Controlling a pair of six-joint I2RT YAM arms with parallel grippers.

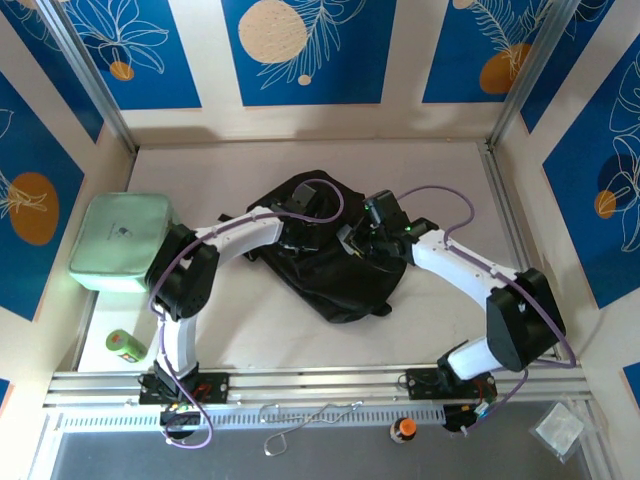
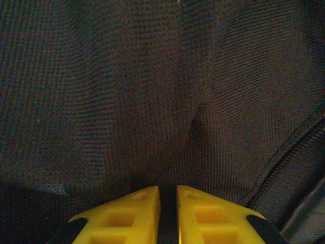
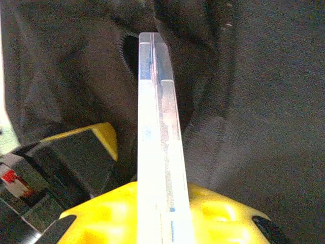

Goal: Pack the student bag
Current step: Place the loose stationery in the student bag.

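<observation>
Black woven fabric: the student bag (image 1: pixel 335 280) lies mid-desk, its long axis diagonal from far left to near right, both arms reaching over its far end. The left gripper (image 2: pixel 167 195) has its jaws all but closed, apparently pinching a raised fold of the bag. The right gripper (image 3: pixel 162 201) clamps a clear plastic strip (image 3: pixel 155 101) edge-on; the strip points straight ahead of the jaws at a dark opening (image 3: pixel 129 53) in the fabric. The right wrist view shows this opening, which the arms cover from above. The top view adds a mint-green case (image 1: pixel 122 240) at the desk (image 1: pixel 440 170) left edge.
</observation>
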